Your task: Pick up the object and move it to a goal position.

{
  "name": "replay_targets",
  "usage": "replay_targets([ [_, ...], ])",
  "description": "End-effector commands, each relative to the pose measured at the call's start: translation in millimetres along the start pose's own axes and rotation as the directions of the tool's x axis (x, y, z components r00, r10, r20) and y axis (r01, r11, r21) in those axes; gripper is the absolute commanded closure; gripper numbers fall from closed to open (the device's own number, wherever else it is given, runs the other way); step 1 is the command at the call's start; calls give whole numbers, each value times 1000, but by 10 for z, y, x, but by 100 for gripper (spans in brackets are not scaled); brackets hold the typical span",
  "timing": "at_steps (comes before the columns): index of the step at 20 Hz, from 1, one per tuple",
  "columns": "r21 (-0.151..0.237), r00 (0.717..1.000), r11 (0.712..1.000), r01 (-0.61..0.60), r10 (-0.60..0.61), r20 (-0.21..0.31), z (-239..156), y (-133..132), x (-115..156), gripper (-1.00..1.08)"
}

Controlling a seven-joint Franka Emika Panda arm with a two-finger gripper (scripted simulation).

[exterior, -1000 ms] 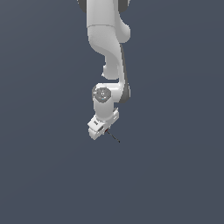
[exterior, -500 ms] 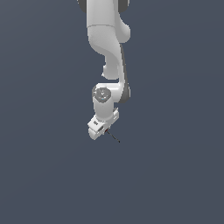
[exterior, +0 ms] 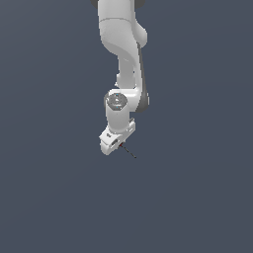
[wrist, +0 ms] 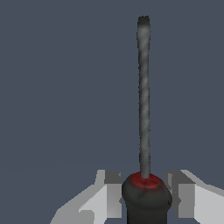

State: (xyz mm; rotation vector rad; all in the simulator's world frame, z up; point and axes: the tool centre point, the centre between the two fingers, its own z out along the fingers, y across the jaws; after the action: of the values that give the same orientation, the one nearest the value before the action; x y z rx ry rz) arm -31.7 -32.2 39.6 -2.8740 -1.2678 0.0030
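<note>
The screwdriver [wrist: 143, 96] has a red-and-black handle and a thin dark shaft. In the wrist view its handle sits between my two white fingers [wrist: 109, 192], which touch it on both sides, and the shaft points straight away from the hand. In the exterior view my white gripper [exterior: 117, 144] hangs below the arm near the middle of the picture. The tiny screwdriver [exterior: 129, 152] sticks out of it, slanting down toward the exterior view's right. The gripper is shut on the handle. I cannot tell how high it is above the floor.
A plain dark grey-blue surface [exterior: 54, 197] fills both views. The white arm [exterior: 121, 44] comes down from the top of the exterior view. No other objects or goal marker show.
</note>
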Motion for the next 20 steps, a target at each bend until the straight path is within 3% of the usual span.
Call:
replay_targets([
  [1, -2, 1000, 1000, 0, 0, -1, -153, -15, 23, 108],
  [20, -1, 1000, 1000, 2, -2, -2, -1913, -226, 289, 108],
])
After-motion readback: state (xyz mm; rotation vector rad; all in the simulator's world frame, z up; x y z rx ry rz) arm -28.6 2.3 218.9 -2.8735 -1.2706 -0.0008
